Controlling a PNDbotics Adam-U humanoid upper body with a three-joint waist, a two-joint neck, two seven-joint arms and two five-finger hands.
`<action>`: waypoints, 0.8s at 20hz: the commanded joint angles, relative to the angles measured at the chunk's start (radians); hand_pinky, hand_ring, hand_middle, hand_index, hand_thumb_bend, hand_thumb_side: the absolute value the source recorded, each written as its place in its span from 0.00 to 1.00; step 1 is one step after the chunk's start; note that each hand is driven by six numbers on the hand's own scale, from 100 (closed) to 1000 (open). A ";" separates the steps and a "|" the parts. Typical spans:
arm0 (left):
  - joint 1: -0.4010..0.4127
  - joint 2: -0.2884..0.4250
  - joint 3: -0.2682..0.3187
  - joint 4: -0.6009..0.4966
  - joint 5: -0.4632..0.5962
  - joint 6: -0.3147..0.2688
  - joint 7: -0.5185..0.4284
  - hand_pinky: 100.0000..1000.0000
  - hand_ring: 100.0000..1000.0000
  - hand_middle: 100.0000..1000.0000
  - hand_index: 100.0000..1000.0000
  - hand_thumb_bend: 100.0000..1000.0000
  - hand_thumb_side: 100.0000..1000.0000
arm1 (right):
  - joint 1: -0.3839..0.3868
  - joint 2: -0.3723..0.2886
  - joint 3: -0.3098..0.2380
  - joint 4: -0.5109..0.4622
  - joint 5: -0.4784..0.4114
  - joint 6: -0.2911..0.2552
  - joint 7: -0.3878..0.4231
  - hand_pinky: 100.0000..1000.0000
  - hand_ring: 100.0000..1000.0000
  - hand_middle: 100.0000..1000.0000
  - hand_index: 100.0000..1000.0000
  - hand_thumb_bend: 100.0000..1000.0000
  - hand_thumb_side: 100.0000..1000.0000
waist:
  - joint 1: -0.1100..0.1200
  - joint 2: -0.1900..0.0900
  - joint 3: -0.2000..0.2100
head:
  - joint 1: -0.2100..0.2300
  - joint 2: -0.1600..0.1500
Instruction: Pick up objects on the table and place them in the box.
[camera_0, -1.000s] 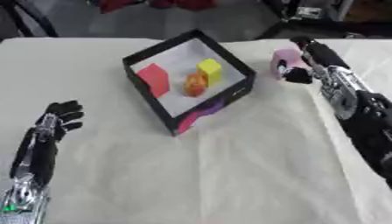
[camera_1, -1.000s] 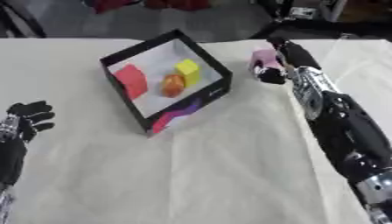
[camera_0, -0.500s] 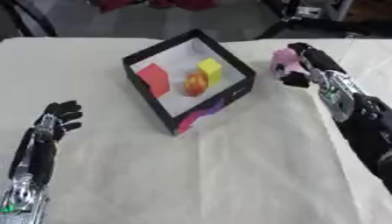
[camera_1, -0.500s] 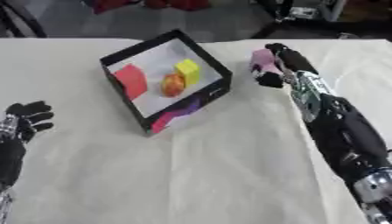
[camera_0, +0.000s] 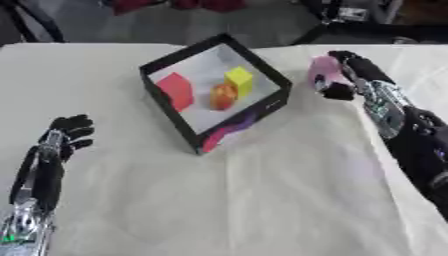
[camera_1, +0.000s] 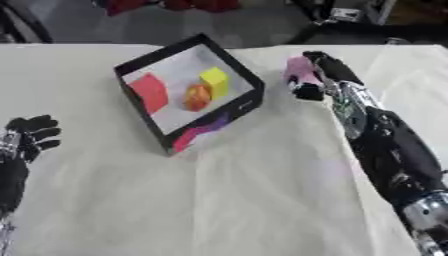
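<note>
1. Over the last second the right hand (camera_0: 348, 75) had sunk a little at the small pale pink object (camera_0: 322, 74) beside the black-walled, white-floored open box (camera_0: 203, 137); the box, its contents and the left hand had stayed put.
2. Well left of the box and nearer the robot, the left hand (camera_0: 68, 131) hung idle over the cloth, fingers upward and loosely bent, holding nothing.
3. Inside the box lay a red block (camera_0: 176, 90) at its left, an orange rounded fruit-like piece (camera_0: 222, 96) in the middle and a yellow block (camera_0: 239, 80) just right of that.
4. Just right of the box, the right hand had its fingers and thumb curled round the pink object, which still stood on the cloth.
5. The step looked like the grasp; the next move would call for clearing the box's right wall before letting go over the floor.
6. A cream cloth-covered table (camera_0: 262, 200) bore the box; beyond the box lay grey floor, dark stands and something red.
</note>
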 joint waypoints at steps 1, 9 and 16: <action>-0.014 0.011 -0.002 -0.017 -0.001 -0.002 -0.002 0.76 0.77 0.71 0.80 0.03 1.00 | -0.014 -0.014 -0.005 -0.017 0.008 0.006 -0.028 0.70 0.56 0.88 0.98 0.00 0.21 | 0.011 0.005 0.002 | -0.001 -0.002; -0.013 0.012 -0.002 -0.016 0.000 -0.002 -0.002 0.76 0.77 0.71 0.80 0.03 1.00 | -0.011 -0.016 0.007 -0.091 -0.018 -0.020 -0.112 0.65 0.41 0.83 0.95 0.00 0.00 | 0.011 0.005 0.001 | -0.002 -0.002; -0.012 0.012 -0.002 -0.016 0.000 -0.002 -0.002 0.76 0.77 0.71 0.80 0.03 1.00 | -0.018 -0.021 0.030 -0.207 -0.048 -0.031 -0.099 0.64 0.40 0.82 0.95 0.00 0.00 | 0.010 0.002 0.002 | -0.004 -0.002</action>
